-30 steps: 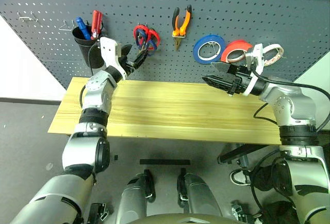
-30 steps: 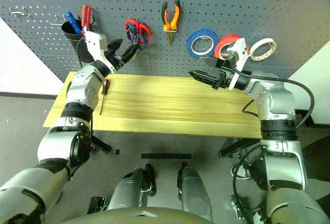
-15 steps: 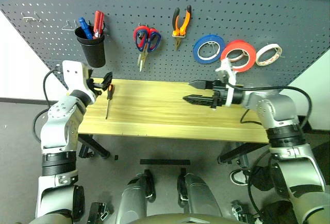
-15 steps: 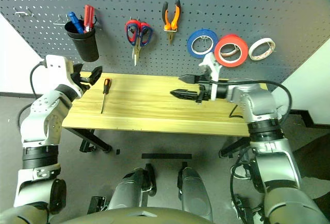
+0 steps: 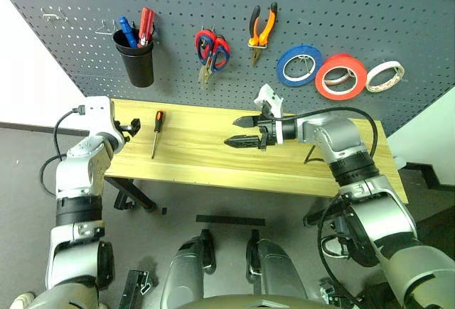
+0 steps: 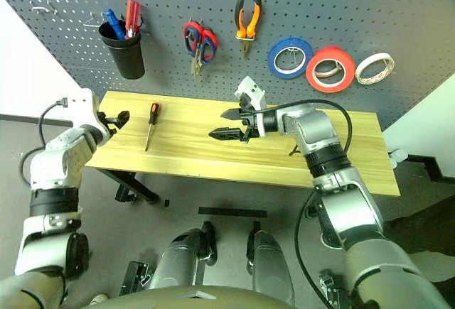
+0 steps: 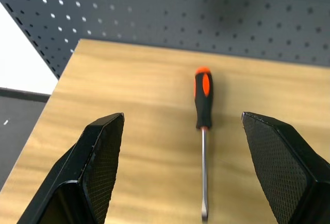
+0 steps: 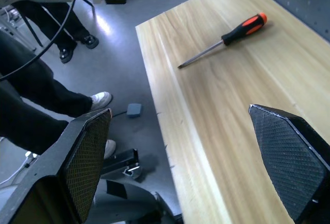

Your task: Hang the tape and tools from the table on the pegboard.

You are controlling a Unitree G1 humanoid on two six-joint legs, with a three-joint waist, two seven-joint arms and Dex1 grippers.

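Observation:
An orange-and-black handled screwdriver (image 5: 156, 130) lies on the left part of the wooden table (image 5: 313, 172). My left gripper (image 5: 132, 126) is open at the table's left end, and the screwdriver lies just ahead of its spread fingers (image 7: 98, 162), untouched. Over the table's middle my right gripper (image 5: 232, 131) is open and empty, pointing left. On the pegboard (image 5: 355, 3) hang the orange-red tape (image 5: 341, 76), the orange-and-black pliers (image 5: 261, 30) and scissors with red and dark blue handles (image 5: 212, 52).
A black cup (image 5: 136, 64) holding a blue and a red screwdriver hangs at the pegboard's left. A blue roll (image 5: 298, 65) and a pale roll (image 5: 389, 76) flank the orange-red tape. A person's dark-trousered legs (image 8: 31, 105) stand on the floor on the table's near side.
My left gripper drew away from the hanging scissors and came down to the table's left end by the screwdriver. My right gripper swung left from the tape rolls to the table's middle. The camera also shifted.

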